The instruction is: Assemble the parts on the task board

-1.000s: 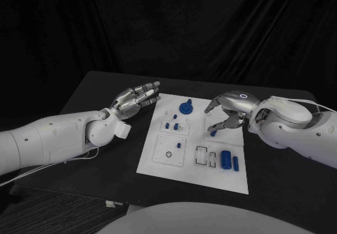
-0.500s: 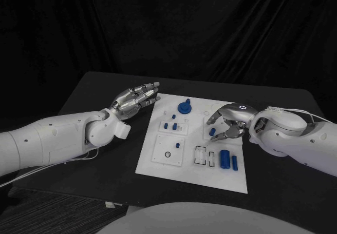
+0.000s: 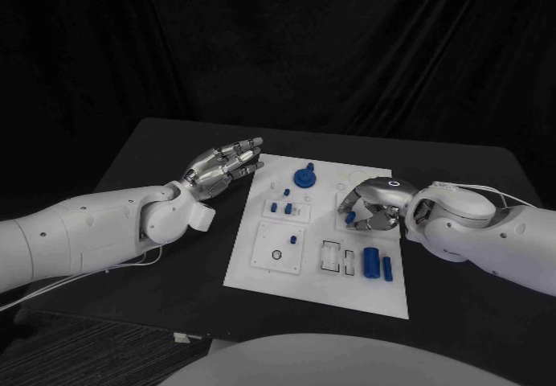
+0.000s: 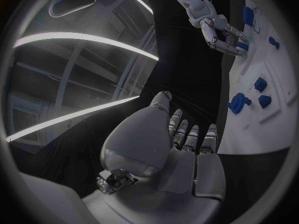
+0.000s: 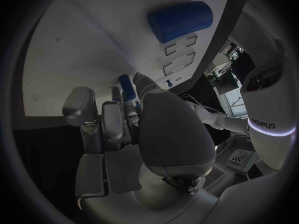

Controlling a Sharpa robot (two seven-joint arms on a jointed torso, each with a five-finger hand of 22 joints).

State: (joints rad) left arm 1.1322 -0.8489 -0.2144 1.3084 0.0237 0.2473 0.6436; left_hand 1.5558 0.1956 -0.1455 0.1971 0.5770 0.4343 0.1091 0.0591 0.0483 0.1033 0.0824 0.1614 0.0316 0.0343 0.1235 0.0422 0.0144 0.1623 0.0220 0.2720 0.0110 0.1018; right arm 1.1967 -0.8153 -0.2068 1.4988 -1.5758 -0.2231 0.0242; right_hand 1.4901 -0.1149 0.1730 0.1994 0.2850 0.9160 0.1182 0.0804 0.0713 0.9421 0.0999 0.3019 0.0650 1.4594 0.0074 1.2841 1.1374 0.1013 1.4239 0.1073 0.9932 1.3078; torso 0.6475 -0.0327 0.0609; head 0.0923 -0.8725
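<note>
Head view: the task board (image 3: 304, 269) is seen lying flat mid-table (image 3: 151, 153). Left hand (image 3: 222, 166) is held just off the board's left edge near its far corner, fingers stretched out together, nothing in it. Right hand (image 3: 373, 207) is placed over the board's right side, fingers curled down; a small blue part (image 3: 351, 217) is seen at the fingertips, but whether it is pinched cannot be told here. A blue knob part (image 3: 307, 176) is seen standing at the board's far edge, small blue pegs (image 3: 282, 208) in the board's left-centre, a large blue cylinder (image 3: 372, 262) with a thinner blue rod (image 3: 387, 269) beside it at the board's near right.

Left wrist view: the left hand (image 4: 187, 149) is shown with fingers extended, holding nothing, beside the board (image 4: 261, 129). The right hand (image 4: 225, 35) is seen over the board's far part.

Right wrist view: the right hand (image 5: 134, 129) is shown with fingers part open around a small blue part (image 5: 126, 87) just above the board (image 5: 87, 50). The large cylinder (image 5: 181, 21) lies further along the board.
</note>
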